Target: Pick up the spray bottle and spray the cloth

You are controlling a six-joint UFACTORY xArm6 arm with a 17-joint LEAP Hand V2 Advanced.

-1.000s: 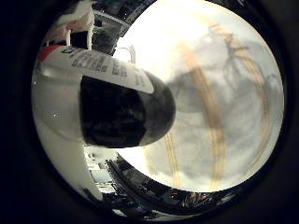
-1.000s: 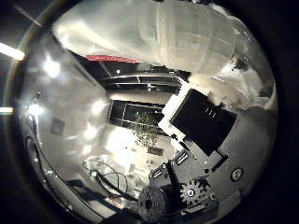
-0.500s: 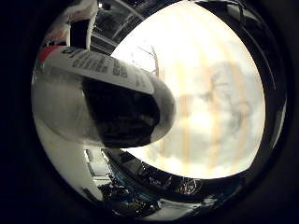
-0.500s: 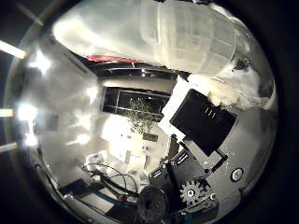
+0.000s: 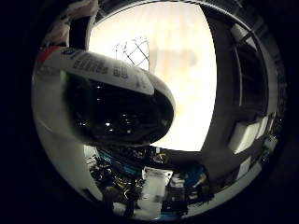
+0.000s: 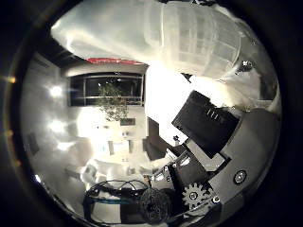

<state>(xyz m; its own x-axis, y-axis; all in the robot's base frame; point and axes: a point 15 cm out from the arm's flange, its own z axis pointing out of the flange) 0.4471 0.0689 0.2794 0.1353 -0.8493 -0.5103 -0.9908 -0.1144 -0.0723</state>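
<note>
The spray bottle (image 5: 103, 93) fills much of the right little finger side palm view, close against the palm; its body is white with a printed label and a dark rounded end. Its white ribbed part (image 6: 194, 38) crosses the right thumb side palm view. My hand (image 6: 208, 128) is curled round the bottle, its black and white finger parts pressed beside it. Beyond the bottle lies the pale table top with faint orange stripes, at some distance from the palm. A white cloth with a dark lattice pattern lies on it.
Past the table's edge, dark shelving and room clutter (image 5: 140, 182) show. The right thumb side palm view looks out at a bright room with a dark window and a plant (image 6: 112, 93), and white furniture (image 6: 114, 151) below it.
The hand has swung with the bottle still in its grip. The table top takes up less of the little finger side view and looks farther off; the room background has shifted in the thumb side view.
</note>
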